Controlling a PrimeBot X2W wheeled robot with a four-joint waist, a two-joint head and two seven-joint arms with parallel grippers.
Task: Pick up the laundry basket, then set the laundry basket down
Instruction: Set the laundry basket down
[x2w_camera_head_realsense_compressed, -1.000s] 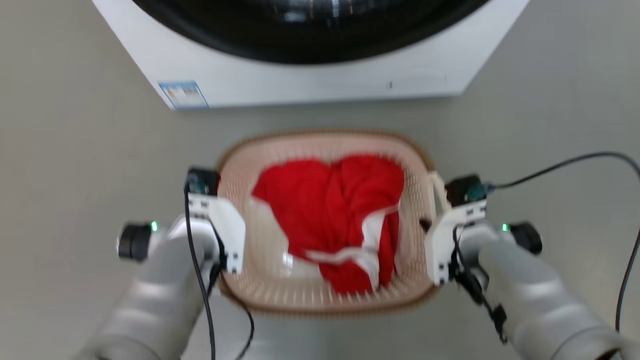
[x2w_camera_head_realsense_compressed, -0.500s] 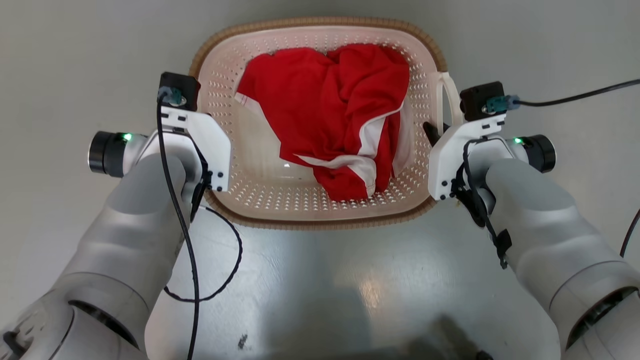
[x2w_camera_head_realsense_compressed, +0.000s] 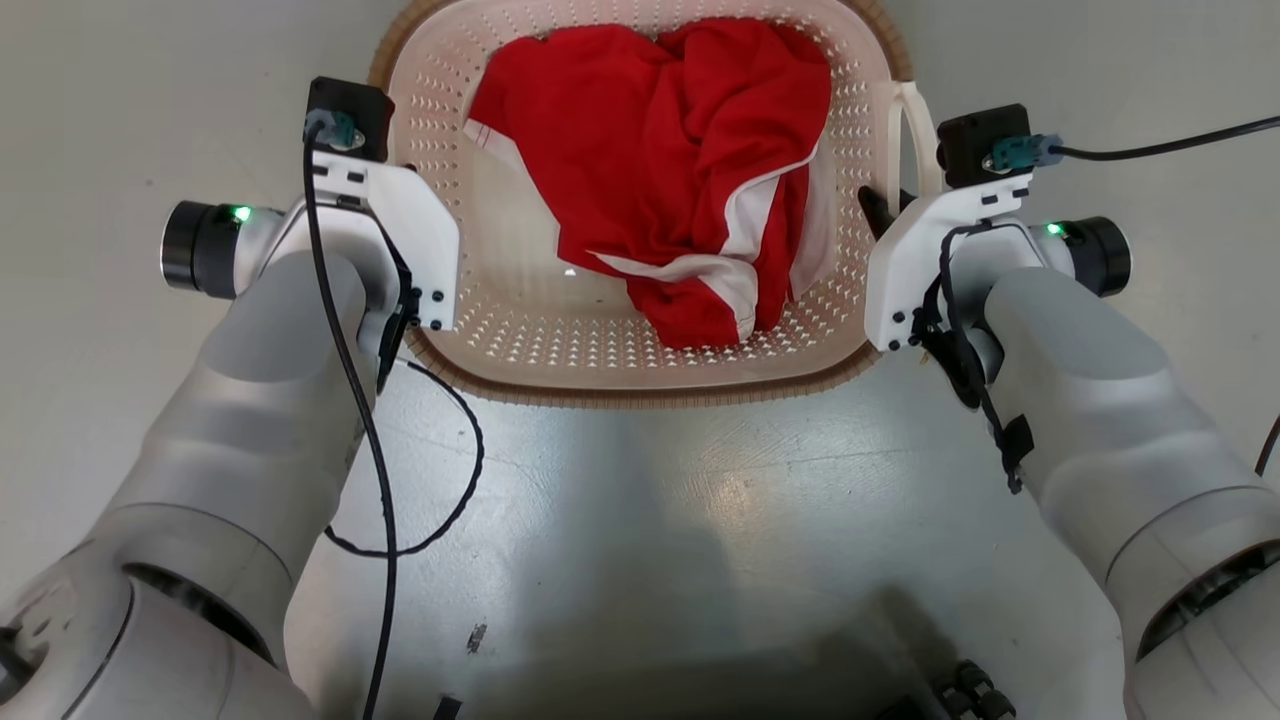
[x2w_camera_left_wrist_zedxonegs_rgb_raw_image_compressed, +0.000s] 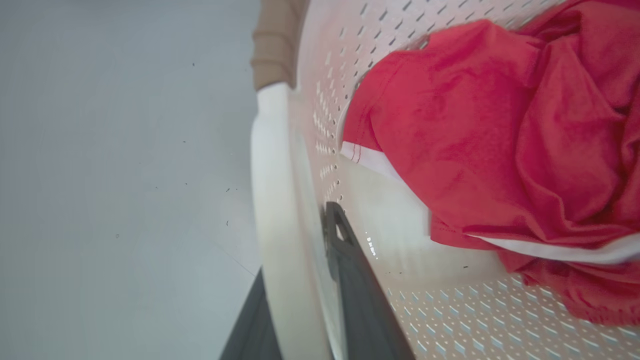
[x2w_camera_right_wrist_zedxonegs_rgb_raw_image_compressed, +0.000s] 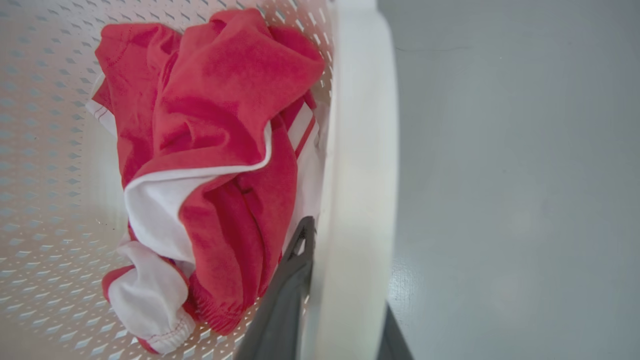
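The light is bright and even. In the head view, the floor (x2w_camera_head_realsense_compressed: 620, 470) just below the laundry basket (x2w_camera_head_realsense_compressed: 520, 335) shows pale glare, then dark shadow. Both wrist views blur the basket's near handles (x2w_camera_left_wrist_zedxonegs_rgb_raw_image_compressed: 272, 200).

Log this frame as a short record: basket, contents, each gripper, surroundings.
laundry basket: cream, perforated, brown rim, between the two arms
contents: red garment with white trim, crumpled inside
left gripper: shut on the left handle, one finger on each side
right gripper: shut on the right handle, one finger on each side
surroundings: plain grey floor
lifted or resting: cannot tell
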